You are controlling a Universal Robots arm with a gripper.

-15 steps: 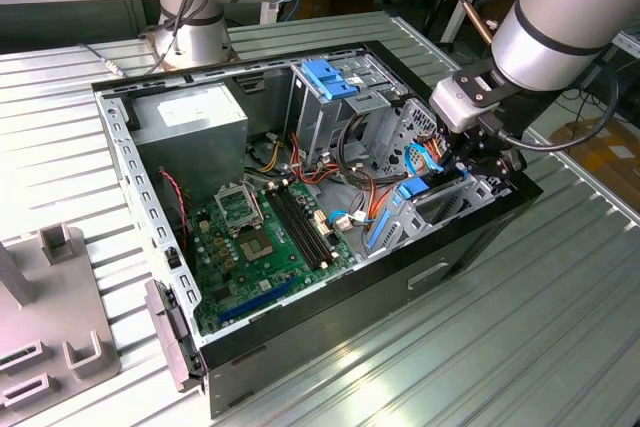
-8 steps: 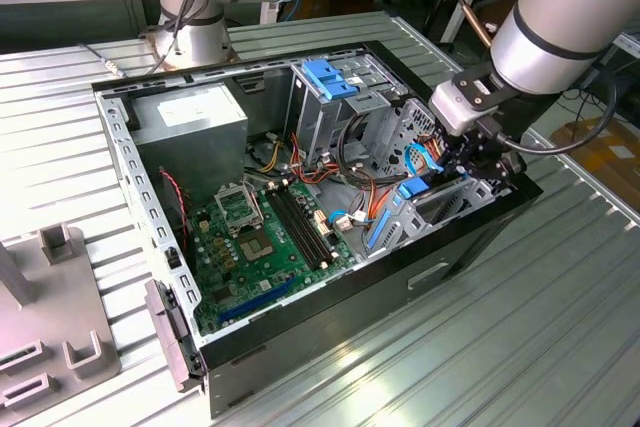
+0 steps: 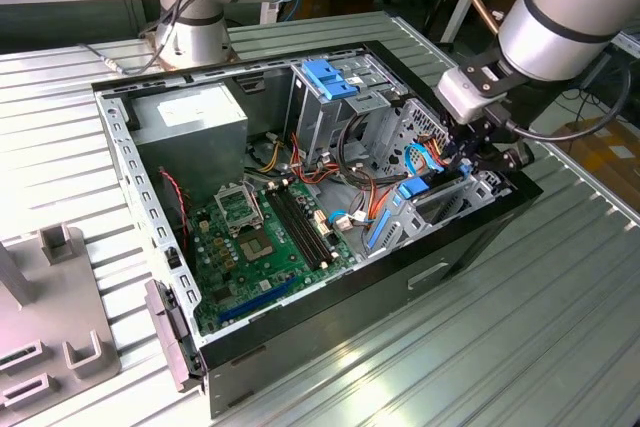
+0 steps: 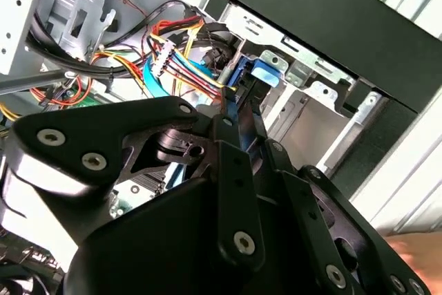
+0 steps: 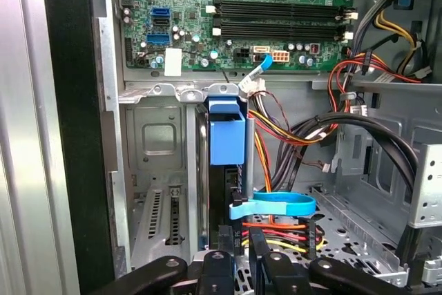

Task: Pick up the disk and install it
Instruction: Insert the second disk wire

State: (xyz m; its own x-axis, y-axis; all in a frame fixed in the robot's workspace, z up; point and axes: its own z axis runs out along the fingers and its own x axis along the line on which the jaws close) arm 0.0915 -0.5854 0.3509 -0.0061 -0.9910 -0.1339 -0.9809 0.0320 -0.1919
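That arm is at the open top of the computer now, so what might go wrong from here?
Two risks stand out. The gripper works beside a bundle of loose coloured cables, so it may snag or pull one. The disk stands on edge in a narrow metal bay; if tilted, it might jam against the bay wall rather than seat.

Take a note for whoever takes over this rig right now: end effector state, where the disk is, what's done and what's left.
End effector: shut on the disk, at the open top of the computer case, at the exterior view's right.
Disk: standing on edge, with its blue carrier rail toward the motherboard, in the slot of the grey drive bay.
Done: the disk is picked up and brought into the bay.
Left: full seating can't be confirmed, and the disk is not yet released.
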